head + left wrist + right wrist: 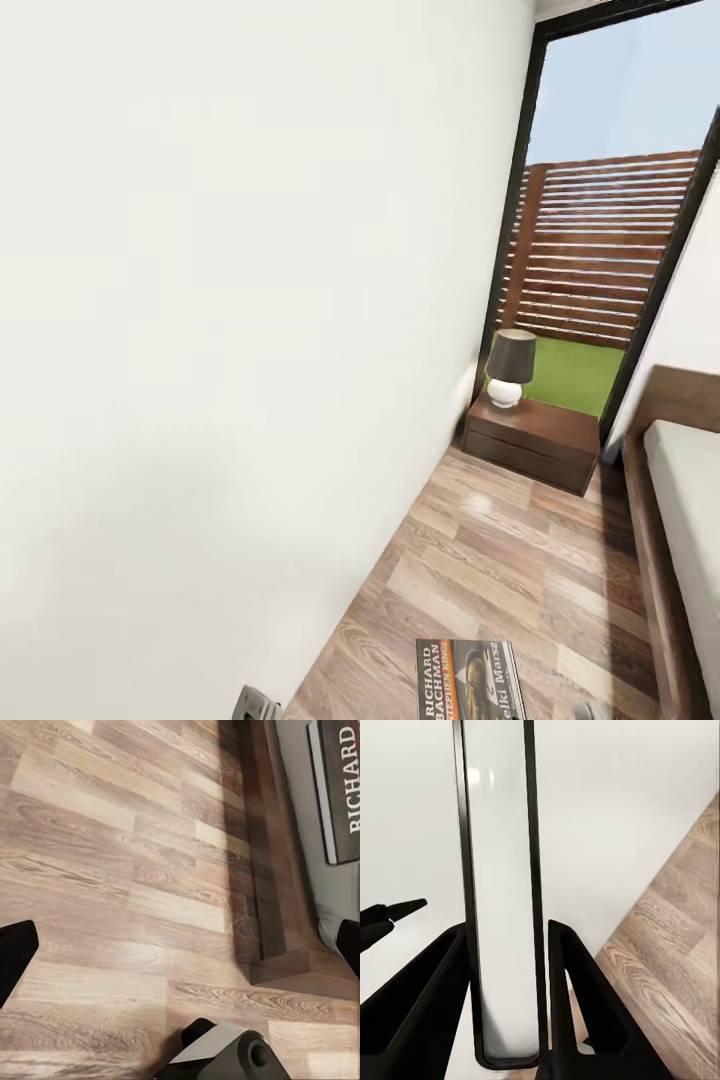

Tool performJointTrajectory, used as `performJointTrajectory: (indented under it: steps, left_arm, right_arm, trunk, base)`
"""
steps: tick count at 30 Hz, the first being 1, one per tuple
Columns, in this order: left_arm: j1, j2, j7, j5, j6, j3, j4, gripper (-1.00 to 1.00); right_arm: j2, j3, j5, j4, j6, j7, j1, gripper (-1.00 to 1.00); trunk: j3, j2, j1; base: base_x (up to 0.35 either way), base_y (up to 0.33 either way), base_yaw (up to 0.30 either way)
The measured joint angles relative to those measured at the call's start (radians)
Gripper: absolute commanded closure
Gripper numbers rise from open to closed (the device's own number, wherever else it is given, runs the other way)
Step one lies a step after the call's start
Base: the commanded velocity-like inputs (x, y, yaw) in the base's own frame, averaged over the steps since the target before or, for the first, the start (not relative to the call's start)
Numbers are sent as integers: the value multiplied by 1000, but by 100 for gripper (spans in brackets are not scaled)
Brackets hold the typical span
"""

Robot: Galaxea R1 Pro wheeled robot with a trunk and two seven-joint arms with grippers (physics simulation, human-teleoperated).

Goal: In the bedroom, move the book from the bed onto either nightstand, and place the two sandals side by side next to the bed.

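The book (468, 680), dark-covered with white author lettering, hangs at the bottom of the head view above the wood floor. In the right wrist view it shows edge-on (499, 870), pale pages between dark covers, with my right gripper (506, 934) shut on it, one black finger on each side. The left wrist view catches its corner (341, 787) over the bed's grey mattress. My left gripper (180, 952) hangs open above bare floor by the bed's frame corner (281, 960). The nightstand (535, 435) stands ahead by the window, the bed (690, 500) to its right. The sandals are out of view.
A white wall (220, 330) runs close along the left. A dark-shaded lamp (510, 368) stands on the nightstand's left part. A strip of wood floor (500, 560) lies between wall and bed. Ahead is a tall dark-framed window (600, 250) with a slatted fence.
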Motion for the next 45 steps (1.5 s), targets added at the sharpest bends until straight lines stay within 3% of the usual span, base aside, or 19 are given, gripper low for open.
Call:
performJointTrajectory:
  steps: [8, 23, 45]
  left_arm:
    - [0, 0, 0, 0, 0, 0, 0, -100]
    - [0, 0, 1, 0, 0, 0, 0, -100]
    - [0, 0, 2, -1, 0, 0, 0, -100]
  right_arm:
    - [0, 2, 0, 0, 0, 0, 0, 100]
    - [0, -2, 0, 0, 0, 0, 0, 100]
    - [0, 0, 0, 0, 0, 0, 0, 100]
  trunk:
    - [0, 0, 0]
    - [0, 0, 0]
    - [0, 0, 0]
  base:
    - [26, 0, -278]
    - [284, 0, -91]
    - [13, 0, -270]
